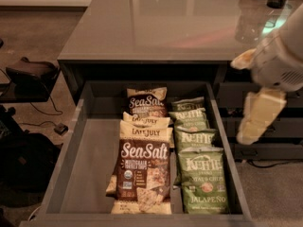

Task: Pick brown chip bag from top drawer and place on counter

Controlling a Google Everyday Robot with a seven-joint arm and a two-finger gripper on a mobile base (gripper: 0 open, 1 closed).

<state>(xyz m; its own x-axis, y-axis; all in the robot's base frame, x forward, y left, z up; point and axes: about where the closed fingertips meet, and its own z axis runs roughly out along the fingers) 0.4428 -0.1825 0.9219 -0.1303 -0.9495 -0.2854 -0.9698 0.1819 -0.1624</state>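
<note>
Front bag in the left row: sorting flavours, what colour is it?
Brown chip bag: dark brown, cream edges, camera view. Gripper hangs right of the drawer.

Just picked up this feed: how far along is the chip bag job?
Done: the top drawer stands open. In hand: the gripper hovers beyond the drawer's right side, touching no bag. Left: grasp the brown chip bag lying in the left row, lift it out, set it on the counter.

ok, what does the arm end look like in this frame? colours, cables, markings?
The pincer, at frame right beside the top drawer, is pale cream-yellow and blocky. Behind it sits a rounded white housing with a slotted grille. No cables or markings show.
</note>
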